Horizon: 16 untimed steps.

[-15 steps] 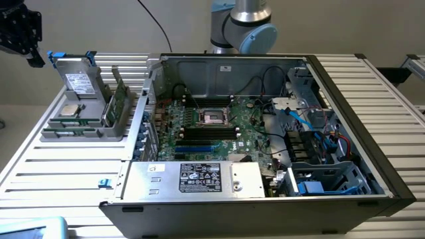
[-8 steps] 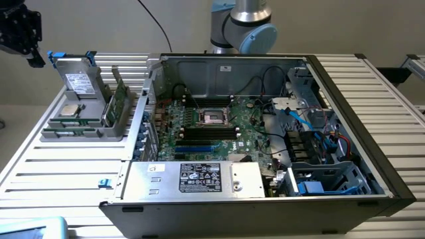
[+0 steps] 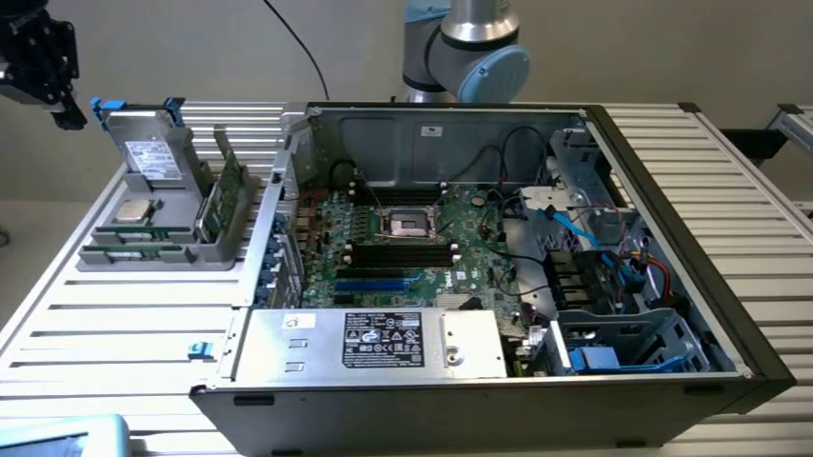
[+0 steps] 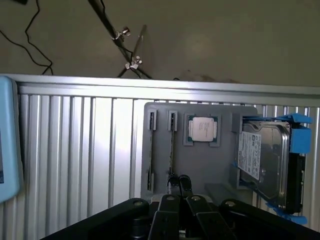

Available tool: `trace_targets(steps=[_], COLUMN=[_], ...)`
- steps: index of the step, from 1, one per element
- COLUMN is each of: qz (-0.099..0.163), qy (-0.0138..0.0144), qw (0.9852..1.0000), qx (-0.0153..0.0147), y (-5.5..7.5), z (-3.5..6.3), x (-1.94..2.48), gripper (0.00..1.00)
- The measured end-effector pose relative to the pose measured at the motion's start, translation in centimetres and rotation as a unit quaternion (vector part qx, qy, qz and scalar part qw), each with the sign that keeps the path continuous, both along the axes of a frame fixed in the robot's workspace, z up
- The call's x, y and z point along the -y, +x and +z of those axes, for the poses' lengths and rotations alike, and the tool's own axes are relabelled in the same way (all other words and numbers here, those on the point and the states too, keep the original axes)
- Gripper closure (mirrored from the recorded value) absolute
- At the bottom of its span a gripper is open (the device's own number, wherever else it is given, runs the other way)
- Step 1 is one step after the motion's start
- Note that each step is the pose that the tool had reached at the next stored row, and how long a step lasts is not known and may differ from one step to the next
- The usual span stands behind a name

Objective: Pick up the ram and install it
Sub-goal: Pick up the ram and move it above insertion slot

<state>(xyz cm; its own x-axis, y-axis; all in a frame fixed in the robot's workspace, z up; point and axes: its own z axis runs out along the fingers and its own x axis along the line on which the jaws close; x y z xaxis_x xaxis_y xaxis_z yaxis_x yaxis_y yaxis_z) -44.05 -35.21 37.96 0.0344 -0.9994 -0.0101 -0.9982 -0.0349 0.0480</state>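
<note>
The ram is a thin green stick standing on its edge in a slot of the grey holder, at the exterior view's left beside the open computer case. From the wrist view the ram shows edge-on in the holder. My gripper hangs high above the table, up and to the exterior view's left of the holder. Its dark fingers are shut with nothing between them, and the gripper sits well above the ram. The black memory slots lie on the motherboard below the processor socket.
The holder also carries a square silver processor and a grey drive in blue brackets. A power supply fills the case's near side, with cables and a drive cage at the right. A pale blue object sits at the table's near-left corner.
</note>
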Motion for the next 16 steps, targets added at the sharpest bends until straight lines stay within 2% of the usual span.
trace_targets(steps=[2, 5, 8, 9, 16], qz=[0.000, 0.001, 0.000, 0.000, 0.000], qy=[0.0000, -0.0001, -0.0015, -0.0019, -0.0023], qw=[1.0000, 1.0000, 1.0000, 1.0000, 1.0000], qx=[0.0000, 0.0000, 0.0001, 0.0002, 0.0002], y=[0.0, 0.1, 0.3, 0.3, 0.7], z=[0.00, -0.05, -0.38, -0.55, -1.81], x=[0.01, 0.07, 0.09, 0.09, 0.15], gripper=[0.88, 0.69, 0.64, 0.57, 0.57])
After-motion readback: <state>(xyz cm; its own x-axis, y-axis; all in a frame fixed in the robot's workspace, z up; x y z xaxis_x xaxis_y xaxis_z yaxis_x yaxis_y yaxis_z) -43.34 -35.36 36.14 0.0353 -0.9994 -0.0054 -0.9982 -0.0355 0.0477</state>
